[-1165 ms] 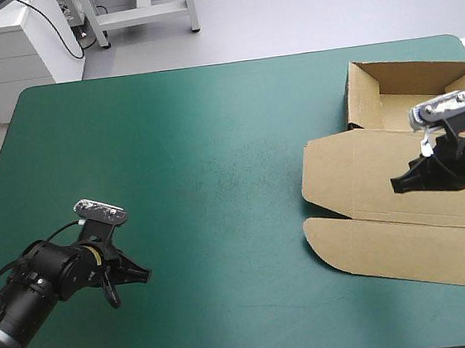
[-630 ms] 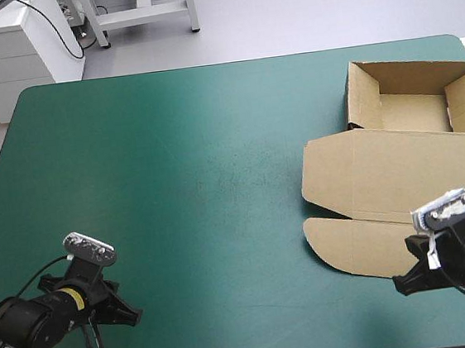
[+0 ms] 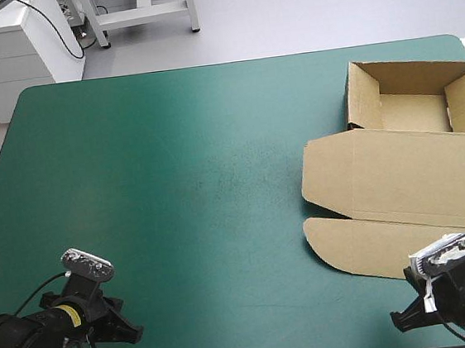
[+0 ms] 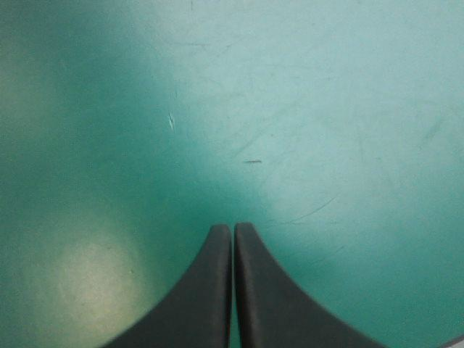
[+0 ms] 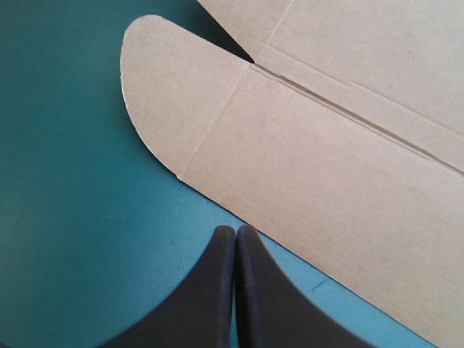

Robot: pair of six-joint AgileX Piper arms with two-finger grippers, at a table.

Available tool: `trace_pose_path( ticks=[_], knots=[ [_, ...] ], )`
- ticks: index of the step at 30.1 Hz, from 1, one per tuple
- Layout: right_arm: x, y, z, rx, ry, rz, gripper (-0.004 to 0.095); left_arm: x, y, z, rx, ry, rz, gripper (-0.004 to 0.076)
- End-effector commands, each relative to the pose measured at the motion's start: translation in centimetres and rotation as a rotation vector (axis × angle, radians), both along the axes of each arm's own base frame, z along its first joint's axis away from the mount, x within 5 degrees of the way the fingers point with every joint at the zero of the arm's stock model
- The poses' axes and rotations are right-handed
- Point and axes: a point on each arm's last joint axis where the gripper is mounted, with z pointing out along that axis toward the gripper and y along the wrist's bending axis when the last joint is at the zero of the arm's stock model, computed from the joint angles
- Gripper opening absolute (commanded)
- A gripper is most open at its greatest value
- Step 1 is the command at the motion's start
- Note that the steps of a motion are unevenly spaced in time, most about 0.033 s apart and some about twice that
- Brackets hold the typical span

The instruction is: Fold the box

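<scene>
I see my right gripper (image 5: 234, 230) pinched together over the teal-green cover (image 3: 176, 188), the flat lid of the box (image 5: 326, 145) just ahead; my left gripper (image 4: 232, 226), also together, is well apart from it

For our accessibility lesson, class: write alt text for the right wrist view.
The box lies as a flat brown sheet on the teal-green cover, a rounded flap at its corner. The shut right gripper points at its near edge, holding nothing.

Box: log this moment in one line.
box: open tray, lid flat | left gripper: shut, empty, over teal-green cover | right gripper: shut, empty, beside lid edge
</scene>
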Motion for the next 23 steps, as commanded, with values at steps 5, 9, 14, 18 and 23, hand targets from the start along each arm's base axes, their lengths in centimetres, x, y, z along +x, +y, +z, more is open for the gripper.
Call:
trace_pose_path(
  ticks=[5, 9, 14, 18, 23],
  knots=[
    [0.47, -0.05, -0.07, 0.013, -0.063, -0.018, -0.002, -0.03, -0.06, -0.46, -0.005, 0.003, -0.003, -0.0008],
    [0.47, -0.05, -0.07, 0.013, -0.063, -0.018, -0.002, -0.01, -0.06, -0.43, -0.005, -0.002, -0.003, -0.0008],
    [0.47, -0.05, -0.07, 0.013, -0.063, -0.018, -0.002, -0.01, -0.06, -0.43, -0.005, -0.002, -0.003, -0.0008],
    [0.47, -0.05, -0.07, 0.013, -0.063, -0.018, -0.002, -0.12, -0.01, -0.5, 0.001, 0.012, -0.003, -0.0008],
    [0.47, -0.05, -0.07, 0.013, -0.063, -0.018, -0.0019, -0.2, 0.04, -0.55, 0.008, 0.021, -0.004, -0.0008]
  ],
)
